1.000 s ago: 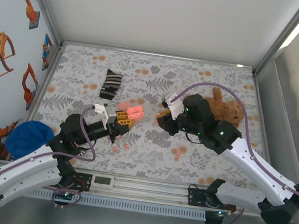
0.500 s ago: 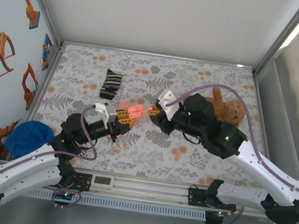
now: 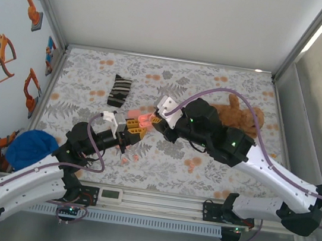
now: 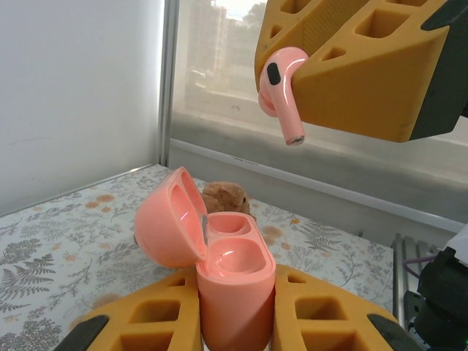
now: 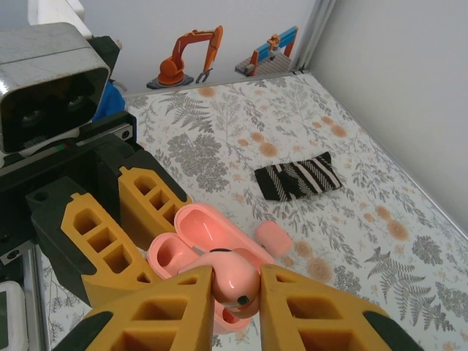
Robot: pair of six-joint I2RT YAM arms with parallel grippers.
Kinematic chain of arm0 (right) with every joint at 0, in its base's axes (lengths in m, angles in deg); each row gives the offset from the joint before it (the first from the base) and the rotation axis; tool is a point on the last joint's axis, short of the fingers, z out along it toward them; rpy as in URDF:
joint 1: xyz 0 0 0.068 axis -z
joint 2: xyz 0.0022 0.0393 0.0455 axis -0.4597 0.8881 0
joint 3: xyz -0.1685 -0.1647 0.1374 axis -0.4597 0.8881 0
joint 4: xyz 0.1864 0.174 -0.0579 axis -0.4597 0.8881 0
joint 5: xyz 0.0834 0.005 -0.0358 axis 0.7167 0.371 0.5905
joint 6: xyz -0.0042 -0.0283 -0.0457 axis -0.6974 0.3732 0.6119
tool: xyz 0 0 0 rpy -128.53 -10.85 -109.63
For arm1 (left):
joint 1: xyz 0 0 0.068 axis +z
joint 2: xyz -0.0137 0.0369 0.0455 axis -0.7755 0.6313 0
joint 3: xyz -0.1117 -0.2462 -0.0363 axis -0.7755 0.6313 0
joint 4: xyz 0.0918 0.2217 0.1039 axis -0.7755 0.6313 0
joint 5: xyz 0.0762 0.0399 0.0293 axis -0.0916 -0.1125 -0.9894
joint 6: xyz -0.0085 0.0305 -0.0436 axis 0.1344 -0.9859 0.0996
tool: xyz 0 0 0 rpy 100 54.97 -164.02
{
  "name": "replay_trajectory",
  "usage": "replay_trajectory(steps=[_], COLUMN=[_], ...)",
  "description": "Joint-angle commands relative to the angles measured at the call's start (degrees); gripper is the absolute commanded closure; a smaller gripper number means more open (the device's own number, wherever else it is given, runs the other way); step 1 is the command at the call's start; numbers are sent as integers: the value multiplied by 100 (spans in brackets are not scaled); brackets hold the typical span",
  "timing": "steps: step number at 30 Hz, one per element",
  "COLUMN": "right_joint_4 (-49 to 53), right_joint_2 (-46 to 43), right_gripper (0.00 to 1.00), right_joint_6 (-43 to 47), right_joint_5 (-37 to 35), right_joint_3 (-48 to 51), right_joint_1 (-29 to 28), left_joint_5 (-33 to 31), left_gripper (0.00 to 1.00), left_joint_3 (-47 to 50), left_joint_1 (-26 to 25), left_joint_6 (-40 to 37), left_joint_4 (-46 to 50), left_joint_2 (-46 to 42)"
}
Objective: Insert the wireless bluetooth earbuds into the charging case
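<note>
While the left gripper [image 3: 132, 129] pinches the open charging case [image 3: 143, 120] tight, the top view puts the right gripper [image 3: 155, 120] just at the case's three o'clock, above the floral cloth [image 3: 214, 86].

From the left wrist, the case [image 4: 235, 292] stands upright between that gripper's fingers [image 4: 139, 325]. Its lid [image 4: 170, 227] is swung back toward ten o'clock and both wells are bare. The earbud [image 4: 281, 88] hangs at one o'clock, apart from the case, stem down.

From the right wrist, the earbud [image 5: 232, 281] is clamped in narrow jaws, with the case [image 5: 186, 230] just beyond at eleven o'clock.

To seat it well, I would slide the bud toward seven o'clock in the left wrist view until the stem stands over a well. Then lower it slowly with the stem plumb, letting go only once it is seated. A tilted stem would likely catch the rim. Which well fits this bud I cannot tell.
</note>
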Motion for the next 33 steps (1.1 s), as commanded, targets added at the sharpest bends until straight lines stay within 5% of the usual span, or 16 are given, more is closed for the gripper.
replay_trajectory(steps=[1,33], right_joint_4=[-163,-42], right_joint_2=[61,619], right_gripper=[79,79], right_joint_6=[139,96], right_joint_5=[-140,-355], right_joint_3=[-208,-305], right_joint_1=[-82,-297], left_joint_5=[103,164], left_gripper=[100,100], left_joint_3=[-232,-266], left_joint_1=[-24,-29], left_joint_6=[1,-23], left_joint_4=[-207,-201], left_joint_2=[-13,-9])
